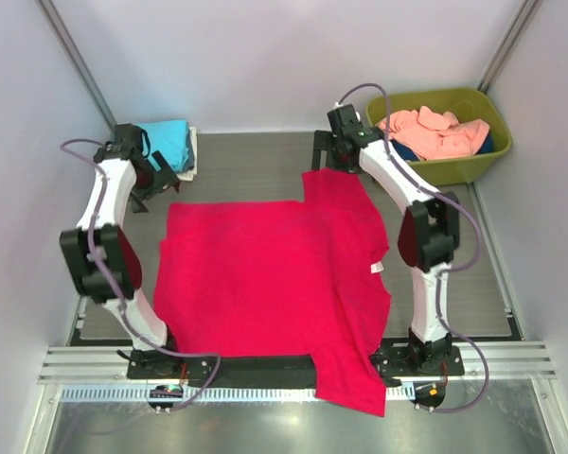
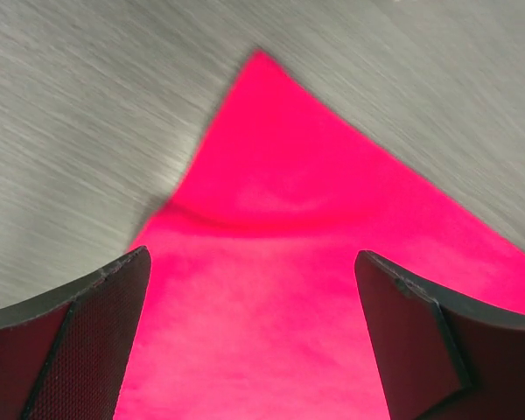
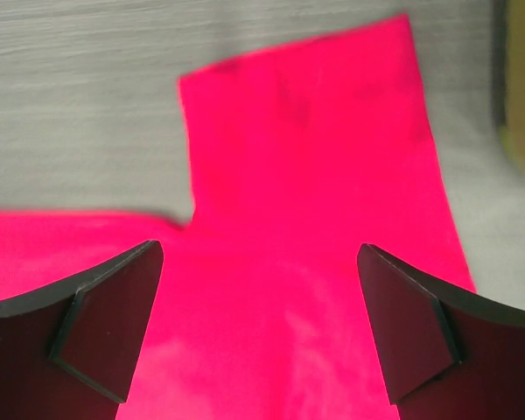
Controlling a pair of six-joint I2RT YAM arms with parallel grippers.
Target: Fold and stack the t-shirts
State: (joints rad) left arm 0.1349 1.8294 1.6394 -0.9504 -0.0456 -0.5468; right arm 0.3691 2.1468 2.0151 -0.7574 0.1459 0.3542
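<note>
shirt (image 1: 265, 274) flat, frame centre, for folding | left pincer (image 2: 254, 280) wide open, empty, over corner | right pincer (image 3: 261, 271) wide open, empty, over sleeve: likely pre-grasp

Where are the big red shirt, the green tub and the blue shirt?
crimson t-shirt (image 1: 265, 284), top view, middle of its body.
green tub (image 1: 459, 171), top view, its near wall.
turquoise t-shirt (image 1: 173, 140), top view, its top face.

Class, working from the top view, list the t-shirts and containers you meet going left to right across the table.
The turquoise t-shirt → crimson-pink t-shirt → olive-green tub, holding a salmon-pink t-shirt.
</note>
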